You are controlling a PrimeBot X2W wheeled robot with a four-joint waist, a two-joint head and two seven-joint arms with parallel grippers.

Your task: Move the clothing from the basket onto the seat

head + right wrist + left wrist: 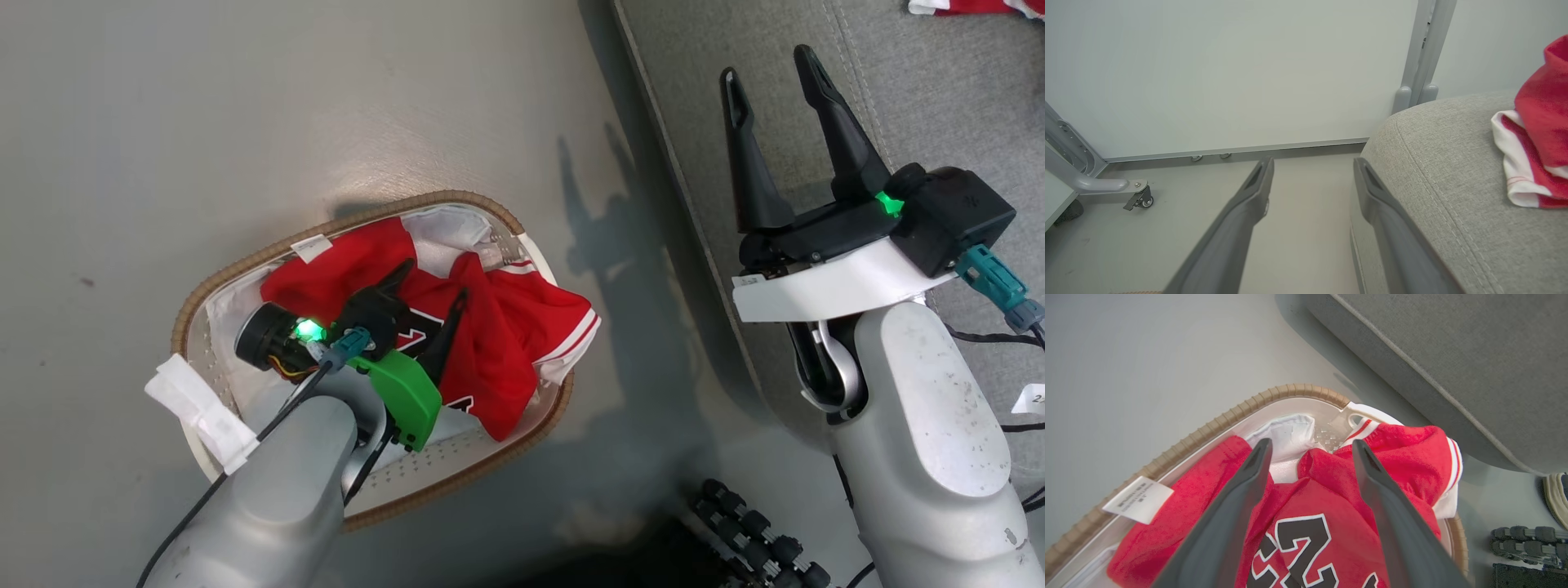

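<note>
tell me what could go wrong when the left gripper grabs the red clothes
1. The open left gripper sits over the red clothes beside the white liner; it might pinch the liner too and drag the basket.
2. A fold hangs over its rim, so it might slip onto the floor before the seat.

The oval white basket [1290, 390] with a brown woven rim stands on the floor [245, 98], just beside the grey fabric seat [922, 98]. Crumpled red clothing [522, 327] with white striped trim and a black-and-white number lies in it, one hem draped over the rim nearest the seat. Another red-and-white garment [1541, 114] lies bunched on the seat, near its rounded edge.
</note>
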